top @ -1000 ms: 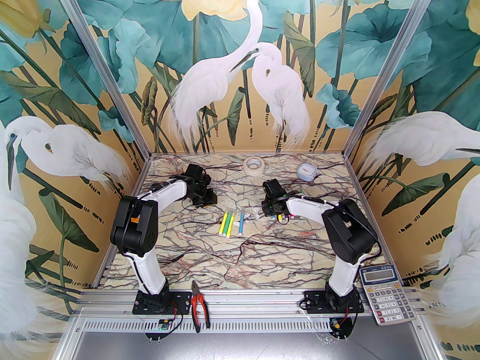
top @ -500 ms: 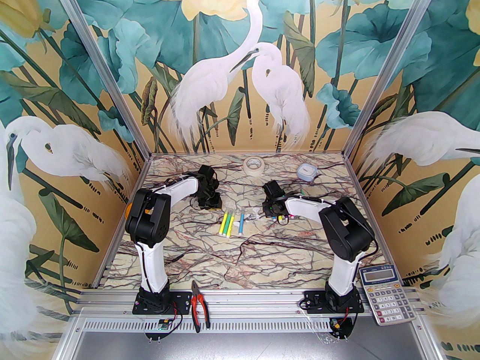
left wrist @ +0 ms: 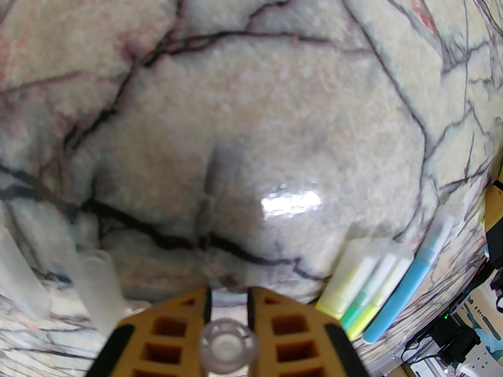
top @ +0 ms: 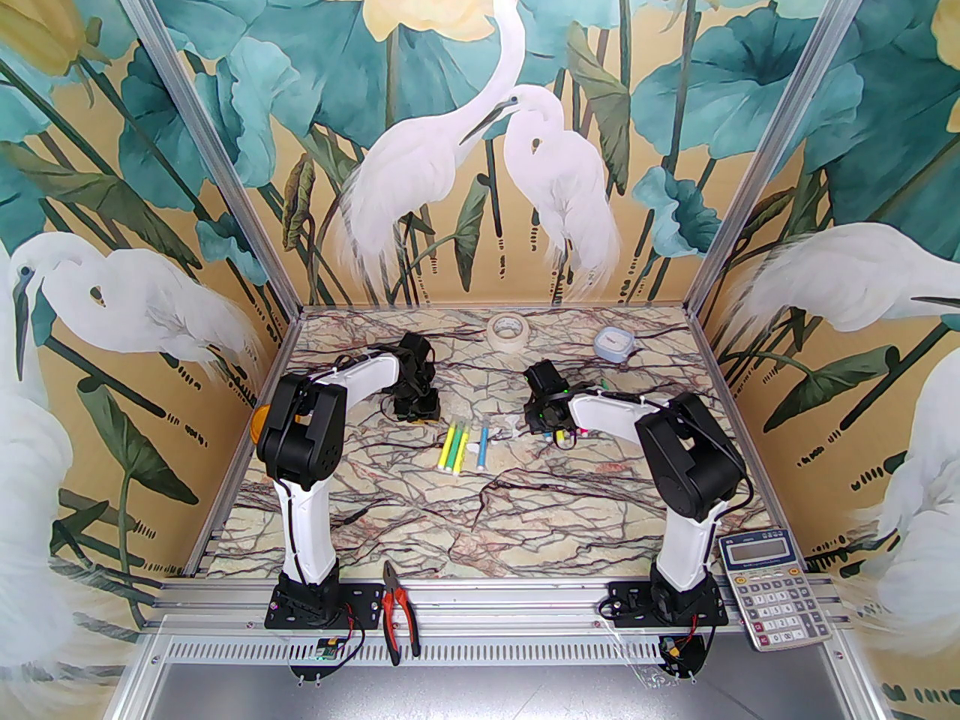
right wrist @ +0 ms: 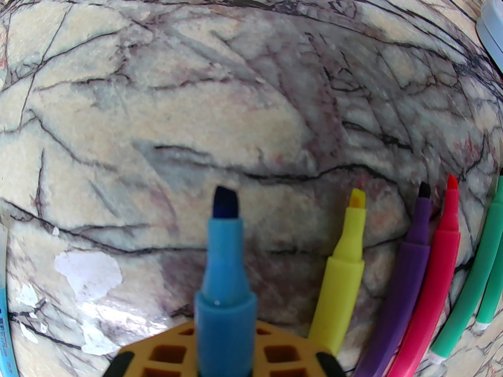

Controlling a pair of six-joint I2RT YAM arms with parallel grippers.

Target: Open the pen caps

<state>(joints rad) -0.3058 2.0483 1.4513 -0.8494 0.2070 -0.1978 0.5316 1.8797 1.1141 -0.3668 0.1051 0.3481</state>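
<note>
In the left wrist view my left gripper (left wrist: 229, 295) is shut on a clear pen cap (left wrist: 228, 344), whose round end faces the camera. Two loose pen caps (left wrist: 98, 285) lie on the marble to its left. Capped yellow and green markers (left wrist: 359, 285) and a capped blue one (left wrist: 416, 281) lie to its right. My right gripper (right wrist: 226, 340) is shut on an uncapped blue marker (right wrist: 224, 273) with its dark tip pointing away. Uncapped yellow (right wrist: 346, 265), purple (right wrist: 408, 265), pink (right wrist: 442, 257) and green (right wrist: 479, 281) markers lie beside it. From above, the left gripper (top: 420, 406) and right gripper (top: 544, 424) flank the capped markers (top: 457, 447).
A tape roll (top: 508, 327) and a small pale blue container (top: 613, 343) sit near the back wall. Red-handled pliers (top: 397, 612) lie on the front rail between the arm bases, with a calculator (top: 772, 589) at the front right.
The left arm has swung right, bringing its gripper closer to the capped markers, then nearly stopped. The right arm has shifted slightly left. Both grippers stay shut.
</note>
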